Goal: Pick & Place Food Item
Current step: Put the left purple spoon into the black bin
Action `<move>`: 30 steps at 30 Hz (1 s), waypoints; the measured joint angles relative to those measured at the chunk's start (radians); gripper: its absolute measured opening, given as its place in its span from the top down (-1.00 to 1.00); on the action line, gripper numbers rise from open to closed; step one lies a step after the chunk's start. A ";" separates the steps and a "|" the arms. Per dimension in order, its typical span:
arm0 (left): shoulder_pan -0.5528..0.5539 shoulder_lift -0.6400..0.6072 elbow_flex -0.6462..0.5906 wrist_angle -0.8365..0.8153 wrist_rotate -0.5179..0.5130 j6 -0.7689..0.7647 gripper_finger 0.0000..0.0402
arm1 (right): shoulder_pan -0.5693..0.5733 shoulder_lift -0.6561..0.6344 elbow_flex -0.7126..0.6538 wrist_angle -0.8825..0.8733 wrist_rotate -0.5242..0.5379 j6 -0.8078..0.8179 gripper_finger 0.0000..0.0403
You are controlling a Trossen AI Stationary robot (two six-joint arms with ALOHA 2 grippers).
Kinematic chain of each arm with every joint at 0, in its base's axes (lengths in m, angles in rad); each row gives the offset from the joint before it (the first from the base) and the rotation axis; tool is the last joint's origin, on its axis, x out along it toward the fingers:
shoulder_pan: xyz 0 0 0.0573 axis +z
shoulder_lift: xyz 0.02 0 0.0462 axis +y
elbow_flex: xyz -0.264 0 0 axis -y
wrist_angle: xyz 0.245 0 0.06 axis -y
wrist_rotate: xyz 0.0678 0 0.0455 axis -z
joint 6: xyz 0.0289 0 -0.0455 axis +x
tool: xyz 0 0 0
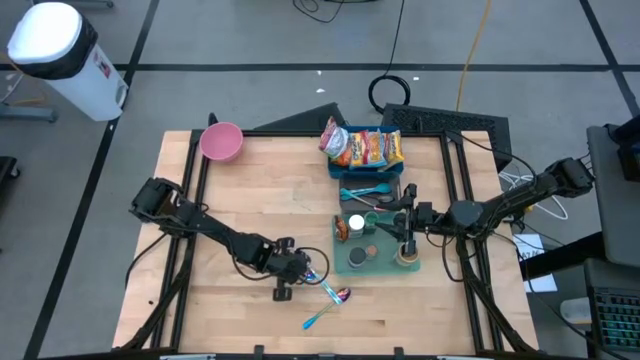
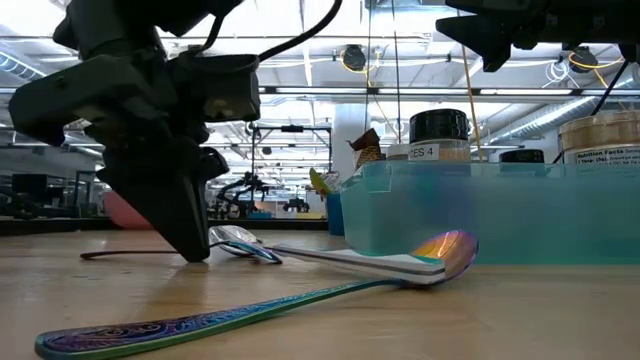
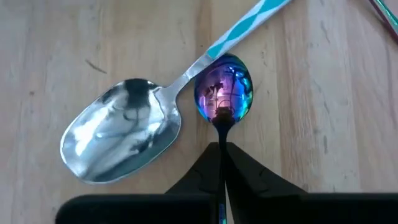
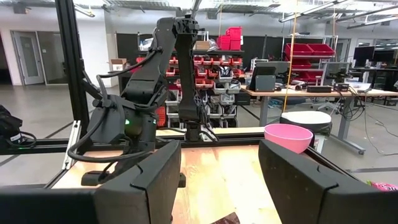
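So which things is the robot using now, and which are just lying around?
In use: left gripper, shut on the rainbow spoon; snack packets, the likely food; right gripper, open above the green tray.
Lying about: silver spoon, pink bowl, white bin.

In the low view, a white label reading "ES 4" is seen on a dark-lidded jar [image 2: 437, 137] standing inside the translucent blue bin [image 2: 480, 215]; the start of the word is cut off. On a tan-lidded container [image 2: 603, 140] at the right edge, "Nutrition Facts" is printed on a white panel, the finer print below being too small to be read. A red mark is carried by the white bin [image 1: 62, 55] in the high view, but it cannot be made out
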 joint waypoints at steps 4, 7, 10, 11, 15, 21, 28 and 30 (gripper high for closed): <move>-0.029 -0.053 -0.005 -0.046 -0.030 0.004 0.97 | 0.000 0.000 0.000 0.000 0.000 0.000 -0.03; -0.066 -0.138 -0.014 -0.139 -0.081 0.016 0.97 | 0.000 0.000 0.000 0.000 0.000 0.000 -0.03; -0.118 -0.225 -0.008 -0.139 -0.249 0.061 0.97 | 0.000 0.000 0.000 0.000 0.000 0.000 -0.03; -0.135 -0.248 -0.007 -0.140 -0.335 0.089 0.97 | 0.000 0.000 0.000 0.001 0.000 0.000 -0.03; -0.170 -0.287 -0.008 -0.065 -0.661 0.214 0.98 | 0.000 0.025 0.000 0.034 0.000 0.030 -0.03; -0.094 -0.263 -0.007 0.225 -0.833 0.565 0.98 | -0.017 0.161 0.086 0.019 0.102 0.262 -0.03; 0.001 -0.240 -0.005 0.385 -0.838 0.755 0.98 | -0.067 0.337 0.281 -0.180 -0.060 0.400 -0.03; 0.011 -0.241 -0.005 0.380 -0.845 0.734 0.97 | -0.082 0.389 0.311 -0.184 -0.116 0.429 -0.03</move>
